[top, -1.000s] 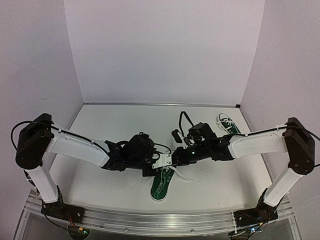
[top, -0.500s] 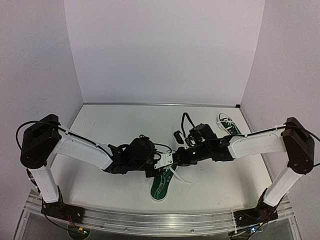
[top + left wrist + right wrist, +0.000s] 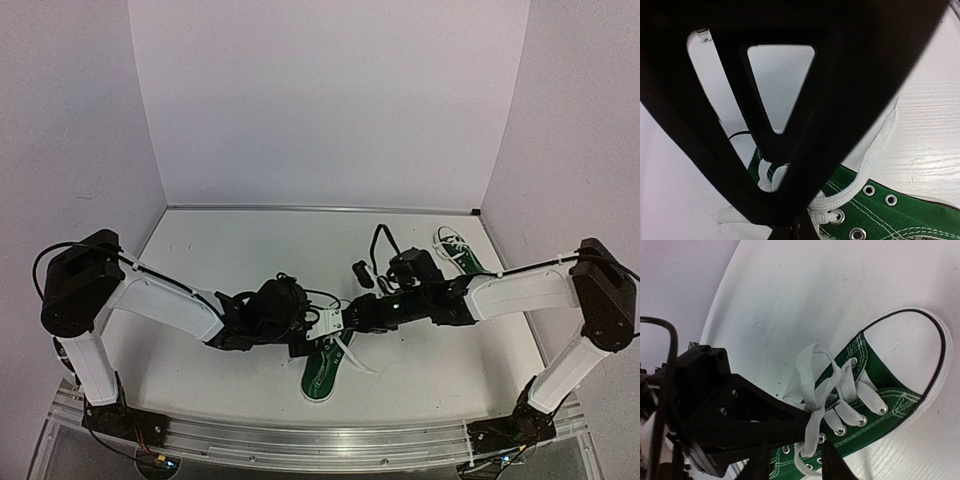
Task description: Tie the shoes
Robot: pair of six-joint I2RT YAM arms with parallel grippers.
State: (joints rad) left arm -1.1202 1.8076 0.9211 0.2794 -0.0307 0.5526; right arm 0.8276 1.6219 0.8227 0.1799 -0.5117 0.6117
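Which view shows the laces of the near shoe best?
Right wrist: the laces show clearly, loop and crossings. Left wrist is mostly blocked, catching several strands. Top external shows only thin white strands beside the shoe.

The near shoe [image 3: 321, 372] is a small dark green canvas sneaker lying on the white table [image 3: 220, 260], close to the front edge near the middle, with its toe toward that edge. The right wrist view shows its white rubber toe cap [image 3: 920, 347], white stitching, metal eyelets [image 3: 883, 410] and white laces [image 3: 816, 374]. The laces are crossed up the front, one loose open loop rises above the top eyelets, and a flat end [image 3: 358, 358] trails onto the table. The far shoe [image 3: 455, 250], the same kind, lies well apart at the right rear, laces showing.
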